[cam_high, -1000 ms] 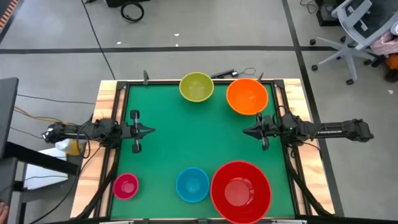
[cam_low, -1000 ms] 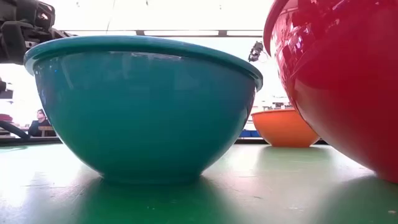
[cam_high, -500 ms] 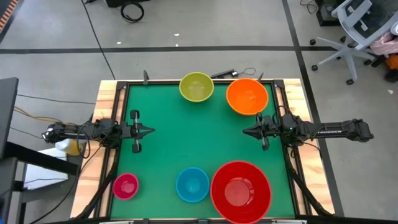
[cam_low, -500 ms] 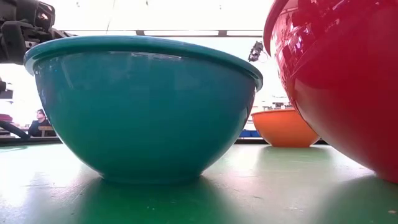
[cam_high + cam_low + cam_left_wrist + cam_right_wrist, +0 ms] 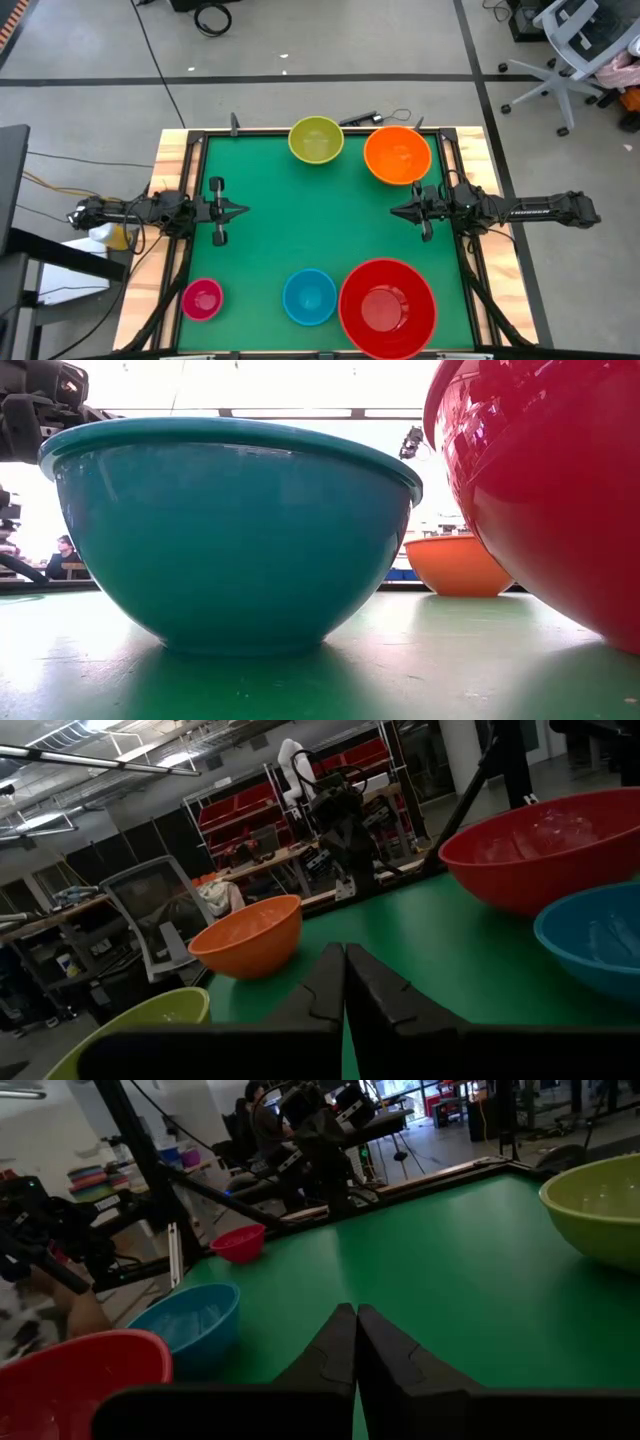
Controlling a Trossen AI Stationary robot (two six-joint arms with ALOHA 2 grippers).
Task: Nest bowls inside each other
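Five bowls stand apart, each on its base on the green table [image 5: 330,220]: a yellow-green bowl [image 5: 316,139] and an orange bowl [image 5: 397,154] at the far edge, a pink bowl [image 5: 202,299], a blue bowl [image 5: 309,296] and a large red bowl [image 5: 387,306] at the near edge. My left gripper [image 5: 243,210] is shut at the table's left edge, level, pointing toward the middle, holding nothing. My right gripper [image 5: 393,212] is shut at the right edge, level, pointing toward the middle, holding nothing. Both sets of fingertips meet in the wrist views [image 5: 345,952] [image 5: 356,1312].
A wooden frame [image 5: 176,160] borders the table. The middle of the green table lies between the two grippers. An office chair [image 5: 570,50] and cables stand on the floor beyond the far edge. A person sits in the room behind [image 5: 62,555].
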